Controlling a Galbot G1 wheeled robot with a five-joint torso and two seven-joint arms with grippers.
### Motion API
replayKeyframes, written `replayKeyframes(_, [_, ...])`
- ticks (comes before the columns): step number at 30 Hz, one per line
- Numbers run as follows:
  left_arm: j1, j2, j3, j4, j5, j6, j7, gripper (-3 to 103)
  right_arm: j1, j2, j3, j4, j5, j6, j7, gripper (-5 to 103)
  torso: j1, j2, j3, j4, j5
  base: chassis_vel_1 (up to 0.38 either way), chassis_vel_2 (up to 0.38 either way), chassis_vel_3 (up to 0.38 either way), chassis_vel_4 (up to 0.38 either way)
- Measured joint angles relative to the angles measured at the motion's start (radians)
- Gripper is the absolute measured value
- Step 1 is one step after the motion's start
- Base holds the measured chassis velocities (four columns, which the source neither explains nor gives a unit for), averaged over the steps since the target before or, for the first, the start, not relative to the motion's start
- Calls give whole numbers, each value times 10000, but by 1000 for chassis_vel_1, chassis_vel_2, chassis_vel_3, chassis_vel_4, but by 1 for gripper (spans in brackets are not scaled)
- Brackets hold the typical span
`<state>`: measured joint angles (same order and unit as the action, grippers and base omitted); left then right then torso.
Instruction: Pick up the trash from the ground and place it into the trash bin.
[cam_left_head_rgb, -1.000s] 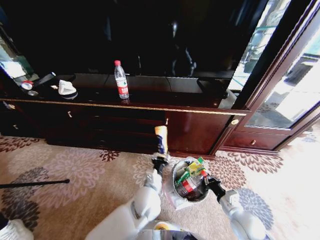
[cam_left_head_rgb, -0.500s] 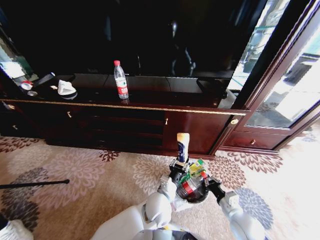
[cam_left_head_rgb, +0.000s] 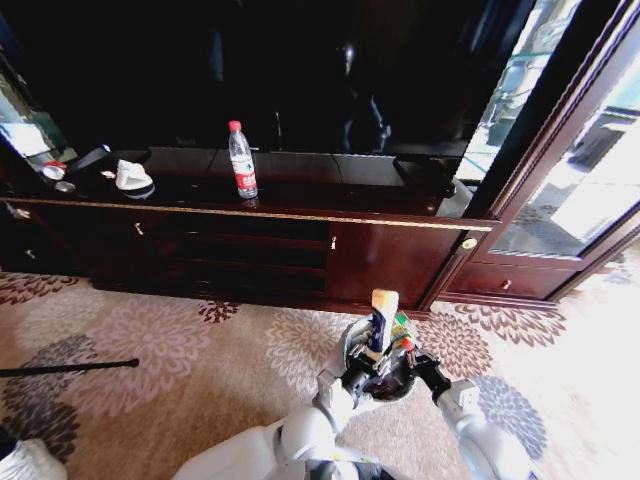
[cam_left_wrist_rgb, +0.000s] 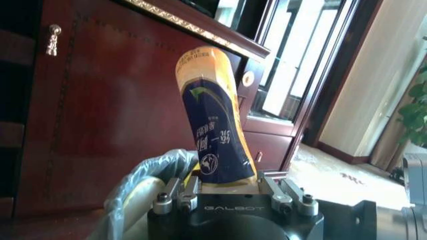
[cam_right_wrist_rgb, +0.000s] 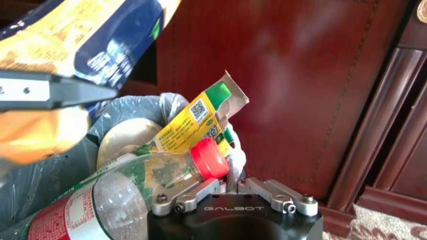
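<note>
Now over the trash bin (cam_left_head_rgb: 352, 345): yellow bottle (cam_left_head_rgb: 380, 318), clamped upright in left claw (cam_left_head_rgb: 367, 362), carried in from ten o'clock; ready for release. Right claw (cam_left_head_rgb: 412, 360) clamps the bin's three-o'clock rim.

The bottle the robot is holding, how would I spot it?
Find the trash bin on the flowered carpet before the dark cabinet. Just above it, the left hand grips a yellow bottle upright. Its dark blue label sets it apart from the clear, red-capped bottle inside the bin.
</note>
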<state>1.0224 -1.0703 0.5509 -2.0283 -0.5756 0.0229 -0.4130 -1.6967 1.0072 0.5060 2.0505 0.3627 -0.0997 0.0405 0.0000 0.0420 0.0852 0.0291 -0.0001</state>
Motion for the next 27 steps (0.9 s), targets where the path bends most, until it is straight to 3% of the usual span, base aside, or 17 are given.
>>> replayKeyframes(10, [59, 58, -220, 145, -31, -24, 39, 37, -79, -181, 30, 48, 91, 13, -67, 2, 0, 0, 0, -1, 0, 0, 0, 0, 0])
replayKeyframes(16, [50, -153, -248, 227, -173, 327, -79, 34, -61, -459, 47, 140, 294, 24, -111, 2, 0, 0, 0, -1, 0, 0, 0, 0, 0])
replayKeyframes(21, [114, -180, -240, 151, -282, 514, -166, 56, 40, -553, 50, 139, 390, 77, -198, 2, 0, 0, 0, -1, 0, 0, 0, 0, 0])
replayKeyframes(27, [213, -164, -232, 21, -389, 598, -232, 72, 75, -483, 13, 75, 375, 149, -299, 2, 0, 0, 0, -1, 1, 0, 0, 0, 0])
